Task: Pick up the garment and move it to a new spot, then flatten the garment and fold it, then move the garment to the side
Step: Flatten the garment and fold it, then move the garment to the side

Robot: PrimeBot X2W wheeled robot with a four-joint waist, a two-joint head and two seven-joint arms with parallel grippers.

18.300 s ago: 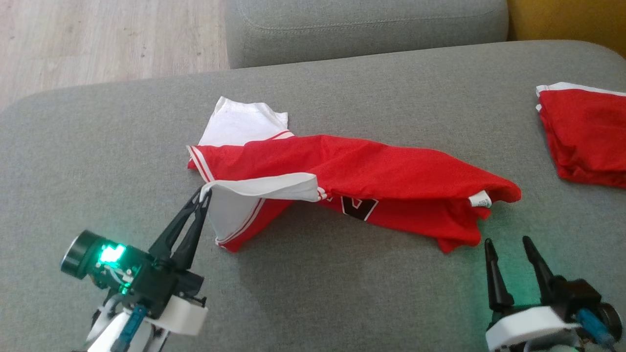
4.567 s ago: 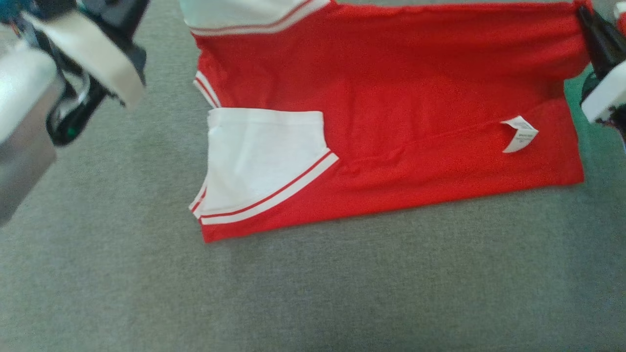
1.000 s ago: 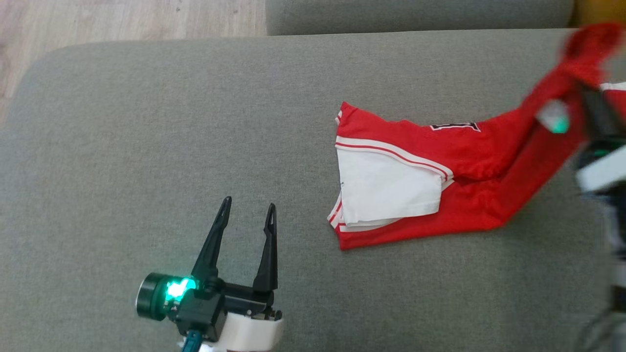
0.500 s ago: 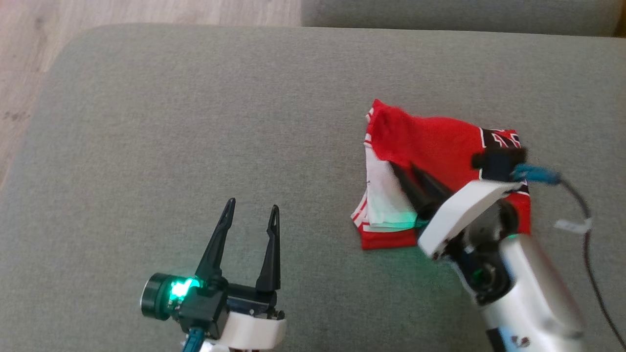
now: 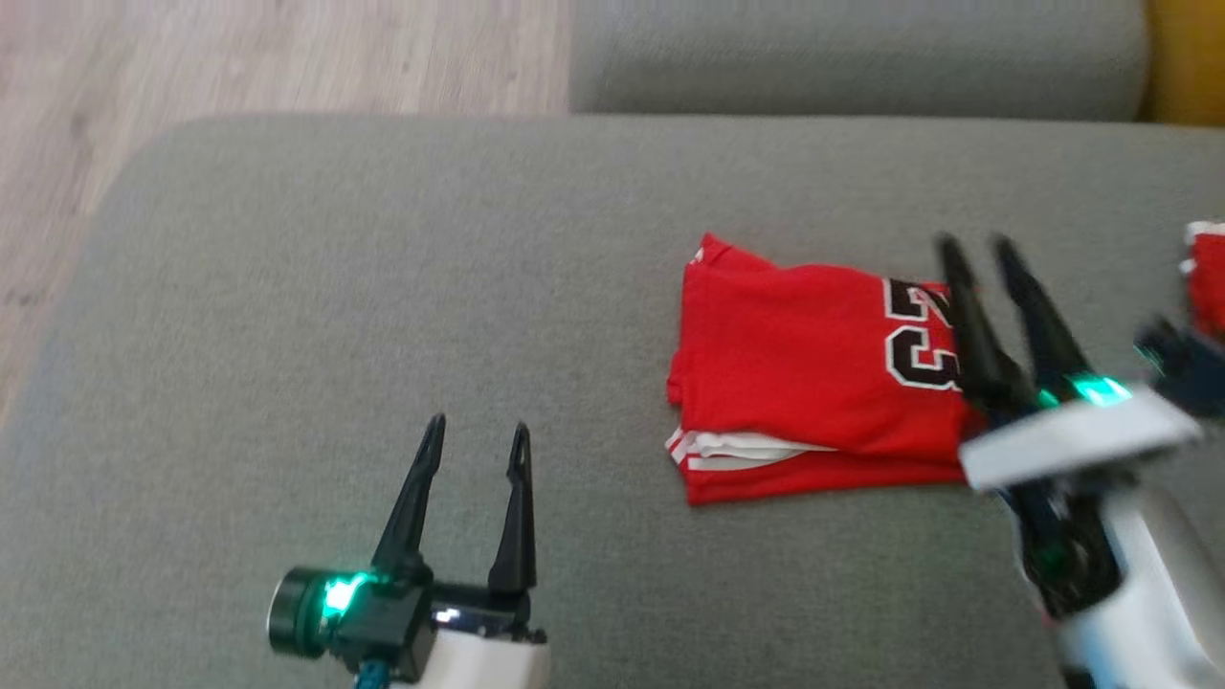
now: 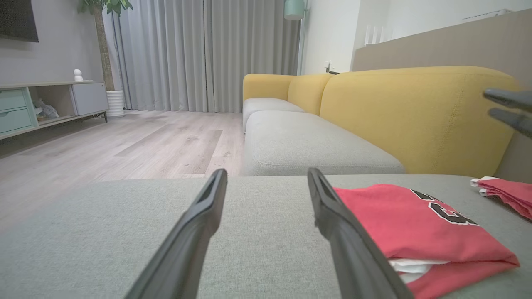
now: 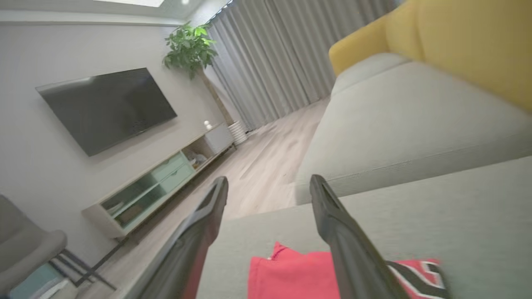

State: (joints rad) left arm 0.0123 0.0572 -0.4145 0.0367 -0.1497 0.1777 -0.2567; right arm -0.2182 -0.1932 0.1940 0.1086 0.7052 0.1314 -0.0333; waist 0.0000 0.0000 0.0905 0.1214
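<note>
nearest, the left gripper [image 5: 478,426] hovers over the grey cushion [image 5: 335,287], fingers spread, nothing between them. to its right the blurred right gripper [image 5: 975,245] is also parted and empty, its fingers crossing the right edge of the folded red garment [image 5: 794,354]; contact cannot be told. the garment lies flat on the cushion, black number up. another red cloth [image 5: 1208,282] lies at the far right. beyond are a second cushion [image 5: 852,57] and wooden floor [image 5: 287,48].
</note>
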